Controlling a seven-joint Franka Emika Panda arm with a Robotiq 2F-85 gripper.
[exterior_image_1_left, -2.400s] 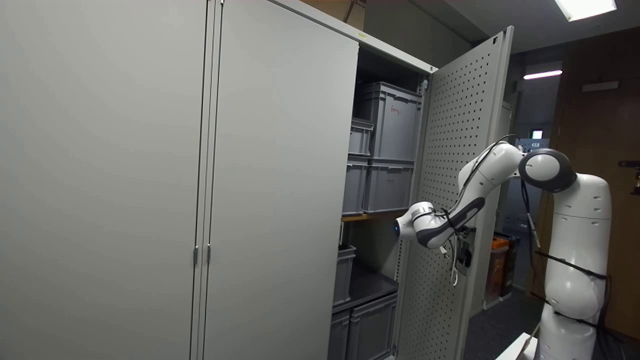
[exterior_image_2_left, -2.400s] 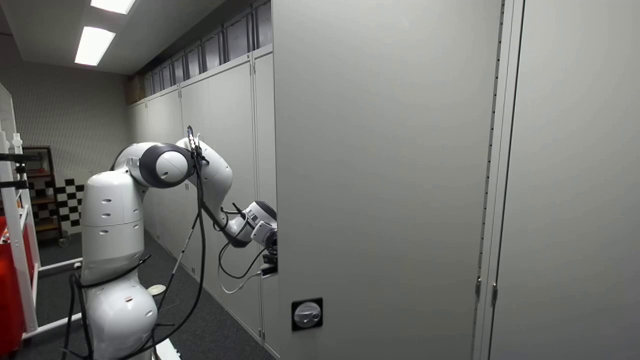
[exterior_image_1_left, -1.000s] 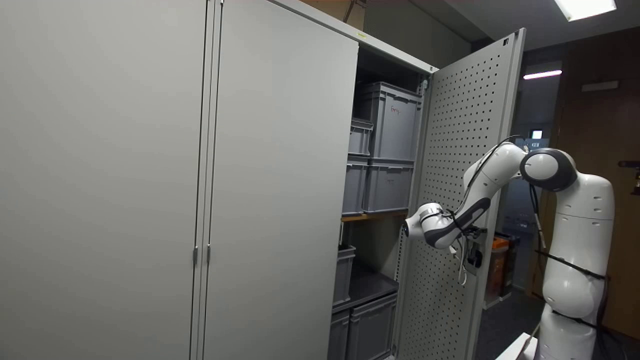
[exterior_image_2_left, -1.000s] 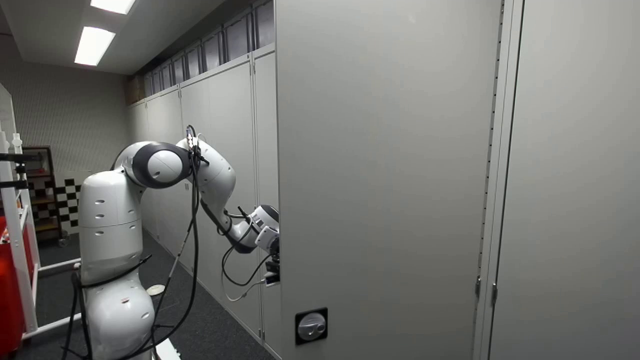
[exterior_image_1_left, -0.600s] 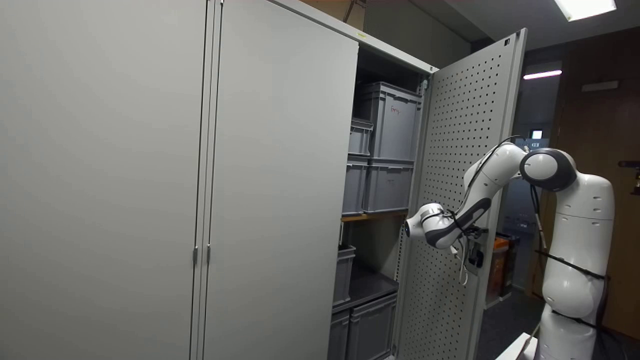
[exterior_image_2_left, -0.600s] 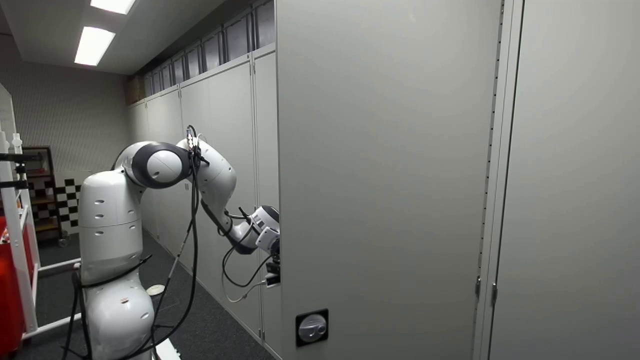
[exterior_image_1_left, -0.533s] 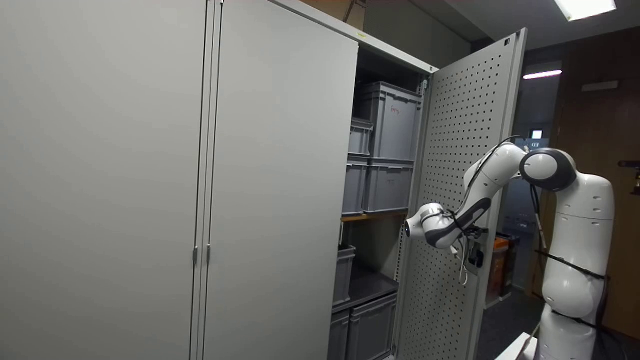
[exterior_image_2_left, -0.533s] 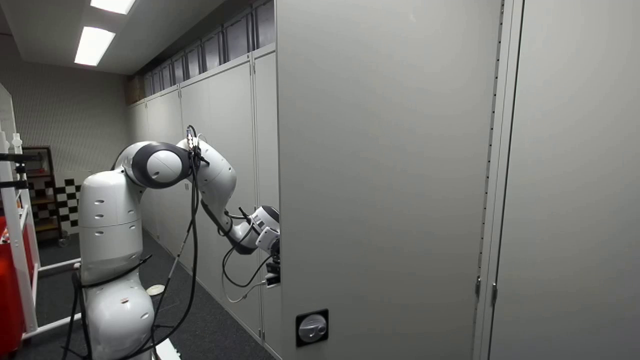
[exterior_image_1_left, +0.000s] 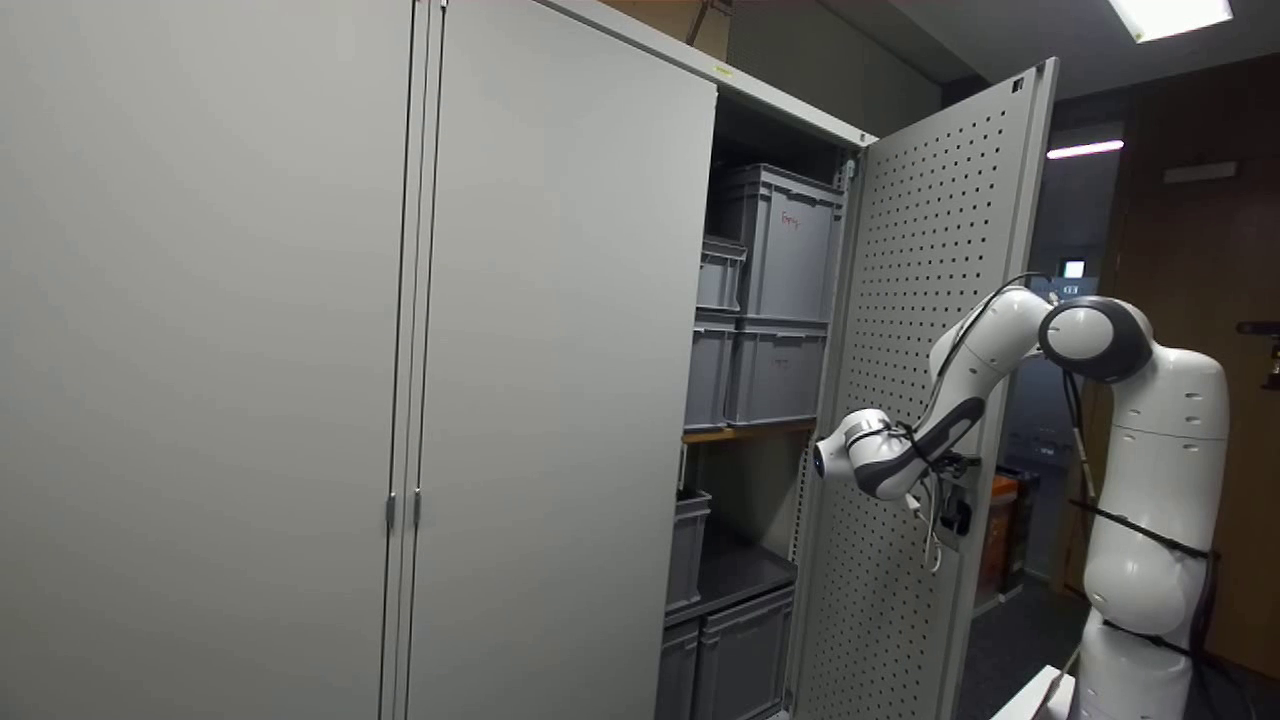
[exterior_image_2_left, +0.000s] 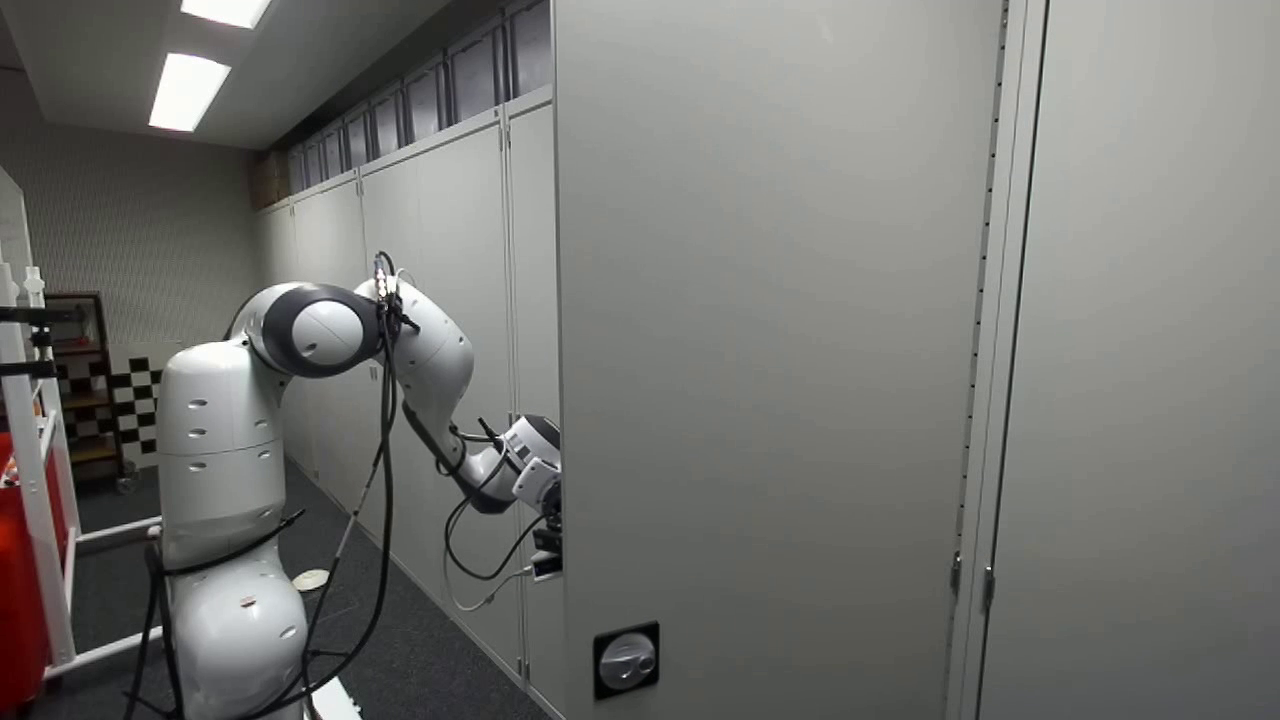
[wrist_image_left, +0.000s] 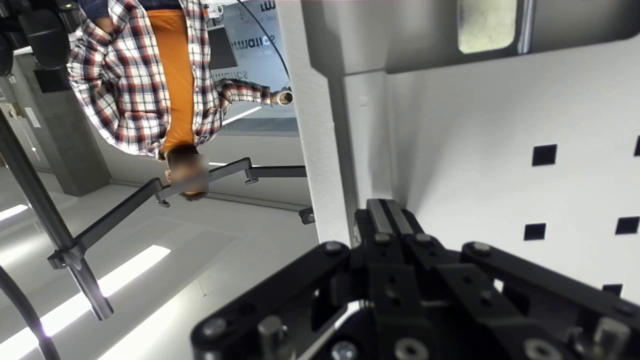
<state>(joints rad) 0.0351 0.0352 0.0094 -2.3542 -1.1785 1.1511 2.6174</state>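
Observation:
A grey cabinet door stands open, its perforated inner face visible in an exterior view and its plain outer face in an exterior view. My gripper is shut, with both fingers together and nothing visible between them. The fingertips lie at the inner side of the door's free-edge lip, beside the perforated panel; whether they touch cannot be told for certain. In an exterior view the gripper is small and dark, just above the door's lock housing. Elsewhere the door hides most of it.
Grey bins stand on the cabinet shelves. A closed door adjoins the opening. A round lock knob is on the open door. A person in a checked shirt stands beyond the door edge, upside down in the wrist view.
Over the last 2.4 seconds the door has swung wider open, and the arm has moved along with it. In the last half second both moved only slightly the same way.

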